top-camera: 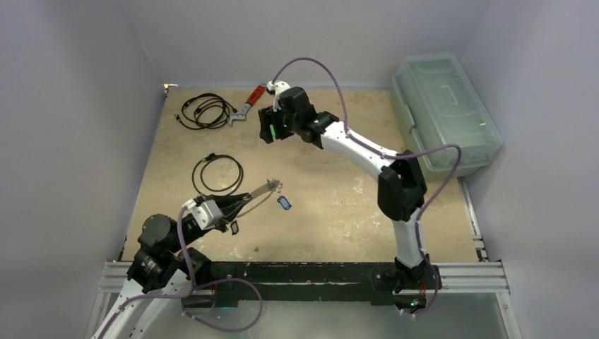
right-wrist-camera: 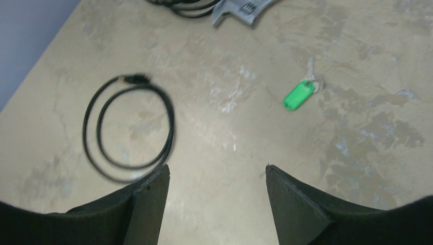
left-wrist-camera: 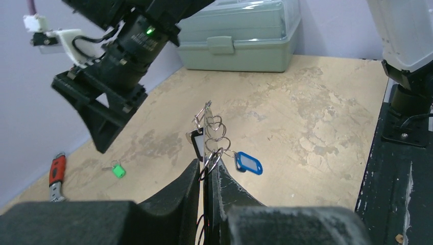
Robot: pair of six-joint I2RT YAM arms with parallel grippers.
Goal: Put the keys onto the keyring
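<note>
My left gripper (left-wrist-camera: 208,163) is shut on the keyring (left-wrist-camera: 207,130), a thin metal loop held edge-on above the table and seen in the top view as the keyring (top-camera: 263,189). A blue-tagged key (left-wrist-camera: 248,163) hangs from the loop's small rings, and a dark tag with a white face (left-wrist-camera: 196,145) hangs beside the fingertips. The blue key (top-camera: 284,203) shows just right of the loop from above. A green-tagged key (right-wrist-camera: 298,95) lies alone on the table, below my open right gripper (right-wrist-camera: 217,171). The right gripper (top-camera: 268,131) hovers over the far middle; the green key (left-wrist-camera: 118,170) lies below it.
A red-handled wrench (top-camera: 247,106) and a coiled black cable (top-camera: 205,109) lie at the far left. A second black cable loop (right-wrist-camera: 130,127) lies left of the right gripper. A pale green lidded box (top-camera: 445,120) stands at the far right.
</note>
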